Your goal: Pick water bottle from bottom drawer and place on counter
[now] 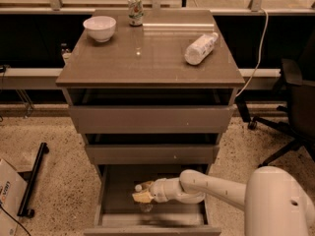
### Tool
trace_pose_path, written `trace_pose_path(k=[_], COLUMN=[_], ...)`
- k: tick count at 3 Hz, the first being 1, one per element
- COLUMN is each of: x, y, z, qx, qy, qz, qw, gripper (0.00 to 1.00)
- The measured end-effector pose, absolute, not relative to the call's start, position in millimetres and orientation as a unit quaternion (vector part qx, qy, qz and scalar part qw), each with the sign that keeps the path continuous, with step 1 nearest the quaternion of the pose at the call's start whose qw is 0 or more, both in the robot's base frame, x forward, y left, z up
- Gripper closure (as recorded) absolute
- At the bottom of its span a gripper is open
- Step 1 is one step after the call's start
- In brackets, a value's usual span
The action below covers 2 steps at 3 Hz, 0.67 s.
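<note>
The bottom drawer (118, 186) is pulled out, its deep box open to view. My gripper (141, 196) reaches down into it from the right, at the left middle of the drawer floor. The water bottle (141, 188), small and clear with a white cap, lies right at the gripper; its cap shows just above the fingers and a clear part shows just below them. The counter (147, 58) is the glossy brown top of the cabinet.
On the counter stand a white bowl (100, 28) at the back left, a labelled can (135, 10) at the back middle, and a larger white bottle (200, 48) lying on its side at the right. An office chair (295, 107) stands to the right. A cardboard box (9, 193) and a black bar (32, 178) lie on the floor at the left.
</note>
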<state>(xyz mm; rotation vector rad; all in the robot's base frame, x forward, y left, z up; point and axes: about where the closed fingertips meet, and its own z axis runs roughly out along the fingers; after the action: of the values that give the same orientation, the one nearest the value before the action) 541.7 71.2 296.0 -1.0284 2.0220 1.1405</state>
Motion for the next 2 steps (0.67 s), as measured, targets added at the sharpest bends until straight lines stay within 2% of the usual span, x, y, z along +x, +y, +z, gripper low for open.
trace_pose_path(k=[2], x=[534.9], y=[40.2], z=[398.6], qx=[-0.434], qy=[0.713], qz=[0.456], qw=[0.309], gripper=[1.0])
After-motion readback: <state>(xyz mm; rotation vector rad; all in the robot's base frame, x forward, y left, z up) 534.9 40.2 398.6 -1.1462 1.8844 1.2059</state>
